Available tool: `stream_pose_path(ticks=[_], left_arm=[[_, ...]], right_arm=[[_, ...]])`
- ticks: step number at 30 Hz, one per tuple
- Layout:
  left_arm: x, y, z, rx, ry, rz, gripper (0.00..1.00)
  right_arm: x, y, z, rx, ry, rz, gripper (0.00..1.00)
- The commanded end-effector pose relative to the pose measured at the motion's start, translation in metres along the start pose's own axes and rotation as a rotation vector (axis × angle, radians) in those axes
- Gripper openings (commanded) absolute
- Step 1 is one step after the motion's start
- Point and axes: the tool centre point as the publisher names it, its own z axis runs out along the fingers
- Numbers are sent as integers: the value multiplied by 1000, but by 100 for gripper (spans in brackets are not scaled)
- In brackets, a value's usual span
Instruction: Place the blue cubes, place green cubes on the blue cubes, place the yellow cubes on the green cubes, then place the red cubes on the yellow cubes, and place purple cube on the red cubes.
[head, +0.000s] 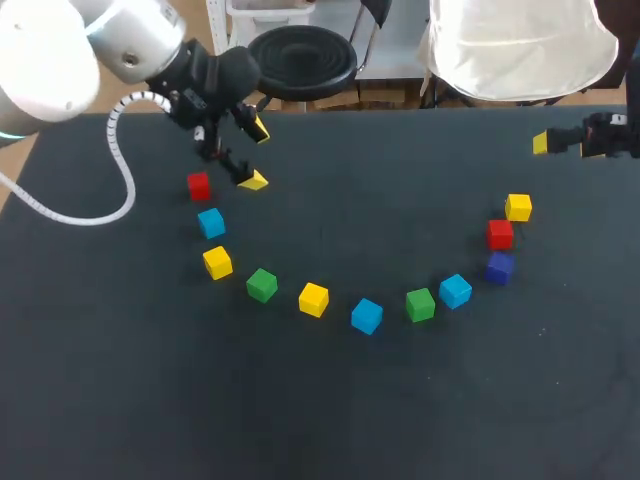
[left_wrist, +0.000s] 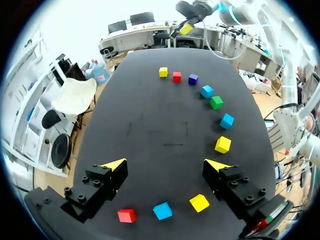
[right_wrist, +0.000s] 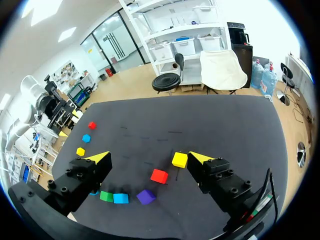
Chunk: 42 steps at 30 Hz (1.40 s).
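Yellow-tipped left jaws, right jaws, spread wide

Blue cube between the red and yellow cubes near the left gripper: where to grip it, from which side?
Come straight down from above with the left gripper, which is open. Set the fingers on the two side faces of the small blue cube that face away from the red cube and yellow cube. Those neighbours likely crowd the other pair.
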Motion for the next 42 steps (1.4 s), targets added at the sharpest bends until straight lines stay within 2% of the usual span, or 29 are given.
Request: stream_pose_path(ticks=[1,7,26,27,30,34,36,40,42], left_arm=[[9,-4,8,9,-27,-15,100],[19,-8,12,34,-45,-18,100],[20,-8,11,37,-32,-6,100],[20,-8,11,37,-32,-6,100],[20,-8,11,37,-32,-6,100],[20,-8,11,37,-32,-6,100],[20,-8,11,37,-32,-6,100],[20,-8,11,37,-32,-6,100],[20,-8,11,37,-32,-6,100]], right_arm=[[0,1,0,4,-1,1,100],[0,1,0,4,-1,1,100],[0,1,0,4,-1,1,100],[-8,12,-2,-9,11,-87,100],[-22,38,8,-82,110,-250,100],[-21,64,33,-200,256,-422,100],[-16,76,42,-262,322,-496,100],[9,98,56,-438,529,-662,100],[21,105,62,-466,608,-720,100]])
